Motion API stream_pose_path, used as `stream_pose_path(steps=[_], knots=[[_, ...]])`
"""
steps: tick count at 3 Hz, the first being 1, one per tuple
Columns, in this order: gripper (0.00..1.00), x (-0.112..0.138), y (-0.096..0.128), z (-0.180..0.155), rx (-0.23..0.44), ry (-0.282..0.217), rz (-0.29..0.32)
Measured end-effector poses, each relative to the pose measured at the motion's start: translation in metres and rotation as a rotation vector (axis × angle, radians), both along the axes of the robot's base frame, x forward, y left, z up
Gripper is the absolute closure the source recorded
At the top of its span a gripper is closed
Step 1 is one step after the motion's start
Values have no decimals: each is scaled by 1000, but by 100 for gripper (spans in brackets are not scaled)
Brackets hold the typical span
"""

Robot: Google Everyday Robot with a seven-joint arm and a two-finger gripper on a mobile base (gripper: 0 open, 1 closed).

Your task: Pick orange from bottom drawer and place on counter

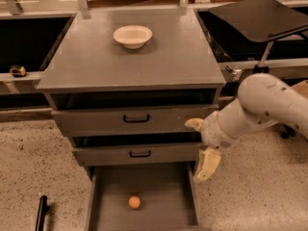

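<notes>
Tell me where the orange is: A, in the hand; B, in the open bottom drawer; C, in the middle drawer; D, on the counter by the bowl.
B: the orange lies on the bottom drawer floor; the open hand hangs empty above it, to the right.
</notes>
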State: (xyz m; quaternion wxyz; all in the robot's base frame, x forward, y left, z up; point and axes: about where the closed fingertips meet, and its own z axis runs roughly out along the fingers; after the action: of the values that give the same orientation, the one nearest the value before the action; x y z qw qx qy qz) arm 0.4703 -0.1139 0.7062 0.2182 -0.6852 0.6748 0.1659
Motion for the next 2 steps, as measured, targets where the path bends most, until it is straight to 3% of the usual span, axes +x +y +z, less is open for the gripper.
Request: stream_pose_path(steps=[2], knots=[[0,-13,67,-123,112,-45,54]])
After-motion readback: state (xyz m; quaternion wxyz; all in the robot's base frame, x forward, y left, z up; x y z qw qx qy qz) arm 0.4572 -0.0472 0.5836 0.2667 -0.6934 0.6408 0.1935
